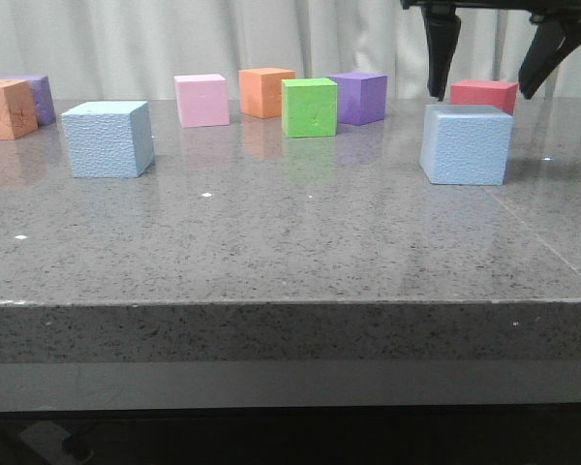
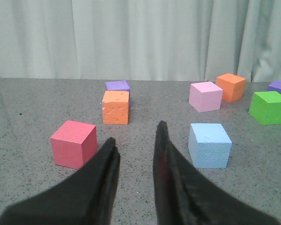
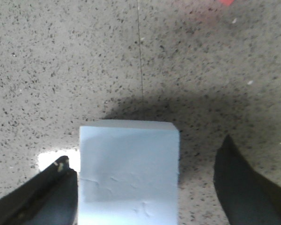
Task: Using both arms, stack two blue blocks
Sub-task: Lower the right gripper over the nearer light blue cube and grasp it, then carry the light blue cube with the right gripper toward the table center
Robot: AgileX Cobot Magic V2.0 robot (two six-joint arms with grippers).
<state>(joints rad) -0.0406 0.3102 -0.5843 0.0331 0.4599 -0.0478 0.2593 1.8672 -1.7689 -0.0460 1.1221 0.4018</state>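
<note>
Right claw (image 1: 492,89) — spread above blue block (image 1: 466,144)

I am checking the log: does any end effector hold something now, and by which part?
Nothing is held. The right end effector hangs open above one blue block; the left end effector is empty.

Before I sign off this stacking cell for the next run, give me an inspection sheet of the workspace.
Surface: grey speckled stone table, dry, a few white flecks.
Job's things: left blue block and right blue block, both flat on the table, far apart, unstacked.
Clutter: pink cube, green cube, purple cube, red cube, two orange cubes, a second purple cube at far left.
Grippers: right gripper open, above the right blue block, not touching; left gripper slightly open, empty.
Cables: nothing seen.
Surroundings: pale curtain behind.
</note>
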